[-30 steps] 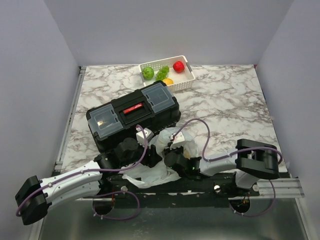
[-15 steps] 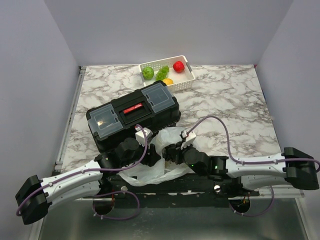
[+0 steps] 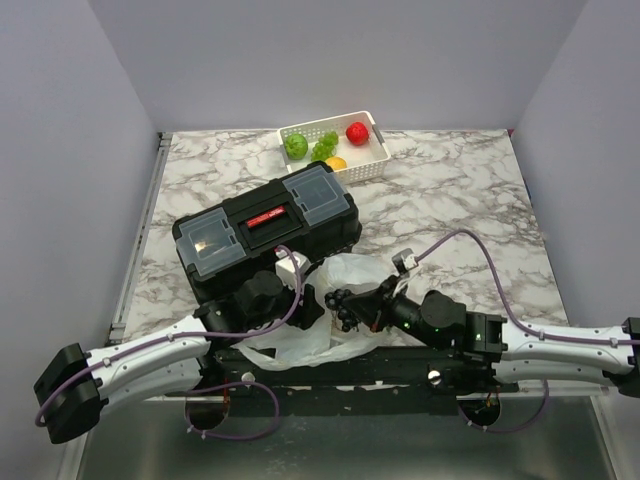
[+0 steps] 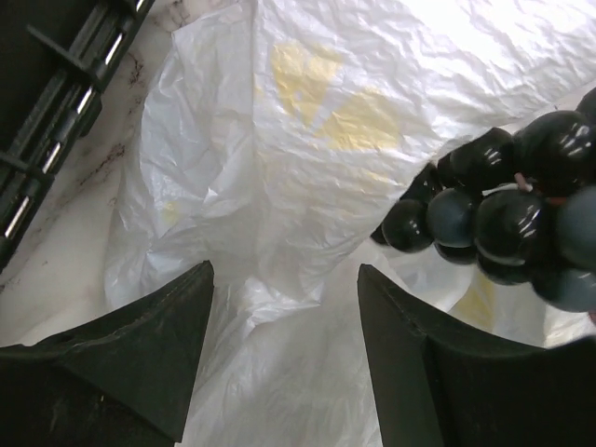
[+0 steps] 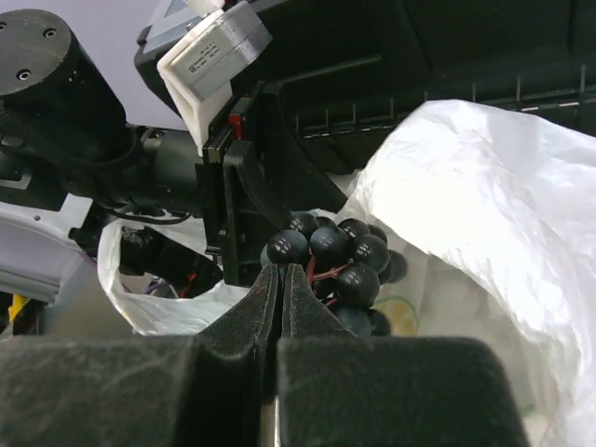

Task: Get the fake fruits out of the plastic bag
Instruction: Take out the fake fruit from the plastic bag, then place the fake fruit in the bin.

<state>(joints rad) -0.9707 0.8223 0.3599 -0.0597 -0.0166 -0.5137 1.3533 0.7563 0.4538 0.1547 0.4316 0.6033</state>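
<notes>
- The thin, crinkly white half-transparent plastic bag is lying at the near edge of the marble-patterned worktop. It is just in front of the black plastic toolbox with the red latch. Yellowish spots are showing through the plastic in the left wrist view.
- The right gripper is reaching in from the right, over the bag. Its jaws are pressing together, clamped on the reddish stem of a bunch of dark, glossy fake grapes.
- The bunch is hanging just above the white folds of the bag. I cannot tell whether it is touching the plastic.
- The left gripper is hovering over the left part of the bag with its jaws standing apart. Only crumpled plastic is showing between them, and I cannot tell whether the tips are touching it.
- At the far edge of the worktop, the white perforated rectangular basket is holding a round green fruit, a bunch of light green grapes, a round red fruit and a yellow fruit.
</notes>
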